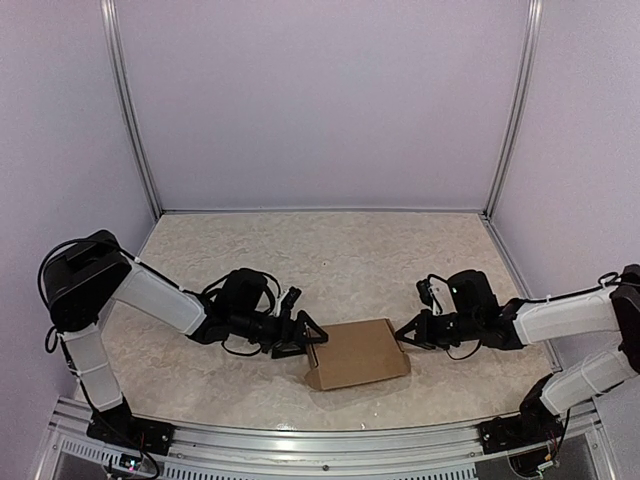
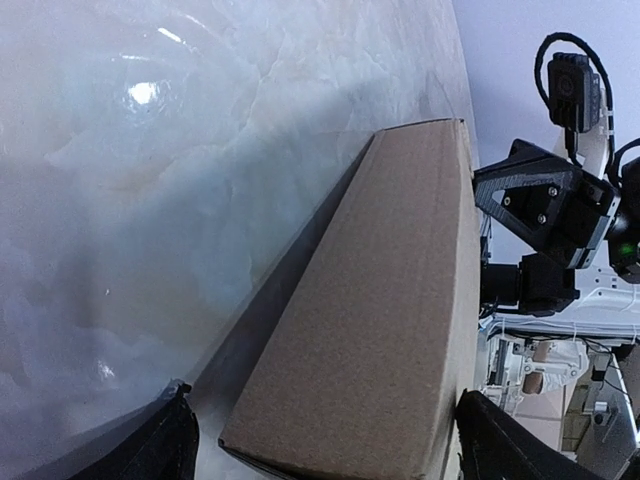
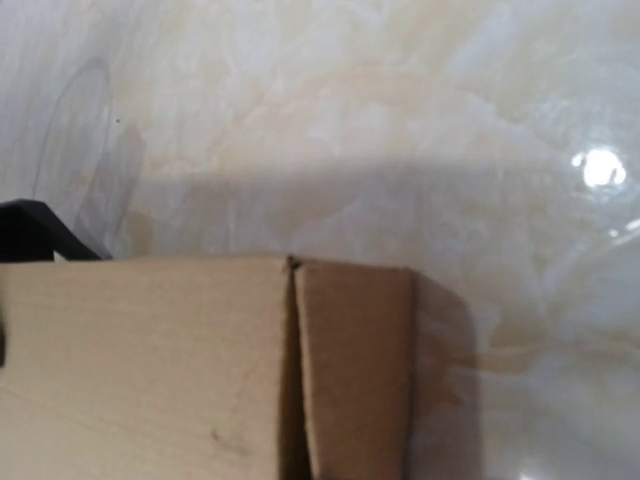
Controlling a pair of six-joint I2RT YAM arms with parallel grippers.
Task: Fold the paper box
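Brown cardboard box point(image 1: 357, 353) likely light, stiff, crushable; pinch end lying between 2 spread fingers point(image 2: 165, 445) of your left gripper point(image 1: 312, 345). Right gripper point(image 1: 403, 334): closure unclear.

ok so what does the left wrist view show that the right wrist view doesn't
Only the left wrist view: the long side face of the box, the left gripper straddling its near end, and the right gripper at the far end. Only the right wrist view: an end flap up close, a dark gap beside it. Both: the brown box on the marbled table.
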